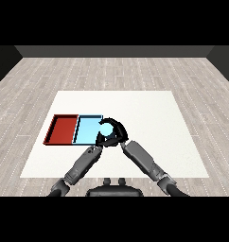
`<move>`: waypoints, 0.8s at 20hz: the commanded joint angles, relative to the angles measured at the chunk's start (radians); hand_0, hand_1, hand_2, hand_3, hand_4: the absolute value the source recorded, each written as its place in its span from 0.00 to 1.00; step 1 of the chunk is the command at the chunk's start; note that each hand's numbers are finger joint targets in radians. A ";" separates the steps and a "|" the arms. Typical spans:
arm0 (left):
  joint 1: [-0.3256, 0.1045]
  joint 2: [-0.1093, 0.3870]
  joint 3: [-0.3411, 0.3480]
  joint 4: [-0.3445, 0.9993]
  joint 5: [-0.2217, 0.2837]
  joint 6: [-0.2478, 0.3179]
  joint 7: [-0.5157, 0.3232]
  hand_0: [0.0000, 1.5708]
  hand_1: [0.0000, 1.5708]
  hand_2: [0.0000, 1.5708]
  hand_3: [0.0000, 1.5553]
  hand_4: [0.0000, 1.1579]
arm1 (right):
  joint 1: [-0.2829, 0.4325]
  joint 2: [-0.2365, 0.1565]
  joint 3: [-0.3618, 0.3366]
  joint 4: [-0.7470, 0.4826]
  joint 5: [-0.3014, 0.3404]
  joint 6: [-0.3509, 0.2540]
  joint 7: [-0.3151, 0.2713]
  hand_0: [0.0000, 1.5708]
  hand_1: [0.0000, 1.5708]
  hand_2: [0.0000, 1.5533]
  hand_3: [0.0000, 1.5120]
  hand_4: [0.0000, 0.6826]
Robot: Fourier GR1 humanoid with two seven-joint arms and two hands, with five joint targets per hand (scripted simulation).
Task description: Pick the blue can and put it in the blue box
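We are seeing two trays lying side by side near the tabletop's (pixel 149 108) left edge, one tray (pixel 62 128) left of the other (pixel 86 130).

I have one view only, taken from my head, looking down and forward across the white table (pixel 135 101). It sits high and fairly far back: the whole tabletop fits in the middle of the frame, with grey plank floor (pixel 116 71) around it at the upper part and both sides, and a dark wall along the top. My two forearms enter from the lower corners and meet just left of the frame's centre. The red tray (pixel 62 129) and the light blue tray (pixel 85 130) lie left of centre. No second view shares any of this.
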 commanded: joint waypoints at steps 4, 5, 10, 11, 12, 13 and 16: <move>-0.027 0.006 0.070 0.020 -0.009 -0.043 -0.004 1.00 1.00 0.97 0.93 0.97 | 0.018 0.011 0.020 0.024 -0.010 0.001 -0.015 0.00 0.00 0.00 0.00 0.00; -0.015 -0.012 0.071 0.066 -0.032 -0.059 -0.024 1.00 1.00 0.98 0.95 0.98 | -0.004 0.011 0.021 0.021 -0.008 -0.040 -0.020 0.00 0.00 0.00 0.00 0.00; 0.022 -0.002 0.039 -0.013 -0.064 -0.016 0.017 1.00 1.00 1.00 0.96 0.98 | 0.062 -0.003 -0.067 -0.099 0.050 0.024 0.066 0.00 0.00 0.00 0.00 0.00; -0.049 -0.013 -0.051 0.010 0.008 0.089 0.025 1.00 1.00 1.00 0.97 0.98 | 0.021 0.011 -0.088 -0.021 0.023 0.054 0.060 0.00 0.00 0.00 0.00 0.00; -0.012 0.001 0.046 0.007 -0.065 0.003 0.015 1.00 1.00 1.00 0.97 0.98 | 0.064 -0.005 -0.101 -0.105 0.016 0.073 0.084 0.00 0.00 0.00 0.00 0.00; -0.017 -0.011 0.051 -0.012 -0.073 0.009 0.042 1.00 1.00 1.00 0.97 0.98 | 0.070 -0.017 -0.105 -0.146 0.020 0.085 0.129 0.00 0.00 0.00 0.00 0.00; 0.051 -0.013 0.032 -0.044 -0.105 0.029 0.027 1.00 1.00 1.00 0.97 0.98 | 0.070 0.004 -0.163 -0.105 0.051 0.107 0.072 0.00 0.00 0.00 0.00 0.00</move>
